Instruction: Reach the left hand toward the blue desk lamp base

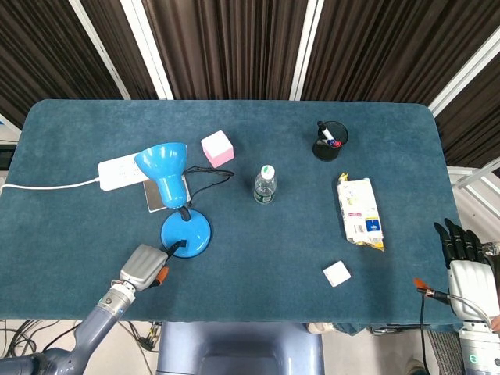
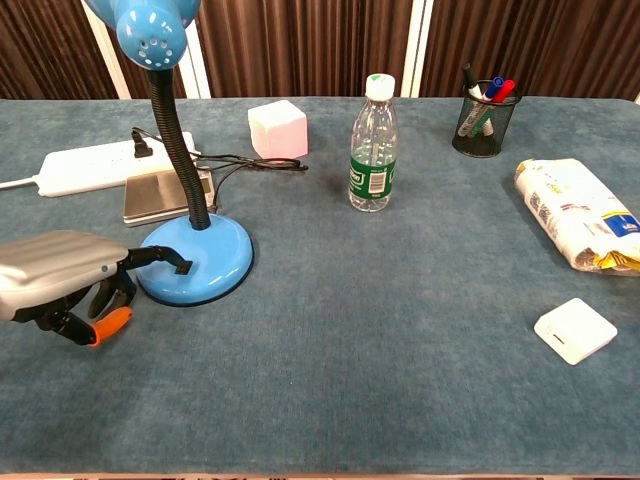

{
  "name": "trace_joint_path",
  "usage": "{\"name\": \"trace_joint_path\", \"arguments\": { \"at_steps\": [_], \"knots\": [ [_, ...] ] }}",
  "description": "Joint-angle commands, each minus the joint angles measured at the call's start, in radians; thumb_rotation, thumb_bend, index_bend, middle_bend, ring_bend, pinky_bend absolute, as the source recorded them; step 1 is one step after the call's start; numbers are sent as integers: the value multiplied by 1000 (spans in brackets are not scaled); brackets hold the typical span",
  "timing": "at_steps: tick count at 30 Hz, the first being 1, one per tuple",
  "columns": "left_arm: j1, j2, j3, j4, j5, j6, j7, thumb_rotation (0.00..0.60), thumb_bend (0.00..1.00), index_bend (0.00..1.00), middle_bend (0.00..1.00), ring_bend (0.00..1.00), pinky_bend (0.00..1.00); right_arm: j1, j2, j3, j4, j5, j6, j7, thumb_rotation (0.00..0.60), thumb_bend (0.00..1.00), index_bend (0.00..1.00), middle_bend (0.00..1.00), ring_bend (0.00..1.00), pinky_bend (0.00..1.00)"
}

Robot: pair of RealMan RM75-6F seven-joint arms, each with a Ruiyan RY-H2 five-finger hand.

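The blue desk lamp stands at the table's left, its round base [image 1: 187, 235] [image 2: 207, 257] well back from the front edge and its shade [image 1: 162, 172] [image 2: 152, 30] bent over on a black neck. My left hand [image 1: 144, 266] [image 2: 62, 271] lies low just in front and left of the base. One dark finger [image 2: 165, 259] stretches out and its tip touches the small black switch on top of the base; the other fingers curl underneath and hold nothing. My right hand [image 1: 464, 264] hangs off the table's right front corner, fingers straight and apart, seen only in the head view.
Behind the lamp lie a white power strip [image 2: 90, 168], a grey flat device [image 2: 160, 195] and a black cord. A pink-white cube [image 2: 278, 129], a water bottle [image 2: 373, 145], a pen cup [image 2: 484, 120], a snack packet [image 2: 577, 213] and a small white box [image 2: 574, 330] stand further right.
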Motion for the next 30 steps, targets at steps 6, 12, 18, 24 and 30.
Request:
{"name": "trace_joint_path", "arguments": {
  "at_steps": [6, 12, 18, 24, 30],
  "knots": [
    [-12, -7, 3, 9, -15, 3, 0, 600, 565, 114, 650, 571, 672, 3, 0, -2, -2, 1, -7, -7, 600, 110, 7, 19, 38, 0],
    [-20, -2, 10, 9, -24, -5, 0, 600, 563, 114, 630, 552, 667, 3, -1, -3, -3, 0, -7, -10, 600, 110, 7, 18, 38, 0],
    [13, 49, -17, -59, 29, 133, 10, 600, 514, 112, 384, 328, 440, 3, -2, -2, -1, -3, -4, -11, 600, 110, 7, 18, 38, 0],
    [122, 149, -25, -155, 136, 401, 12, 600, 235, 112, 203, 111, 233, 4, -4, -3, -2, -6, -4, -12, 600, 110, 7, 18, 38, 0],
    [251, 276, 30, -204, 205, 565, -144, 600, 214, 112, 141, 43, 104, 4, -4, -5, -5, -11, -4, -12, 600, 110, 7, 18, 38, 0]
  ]
}}
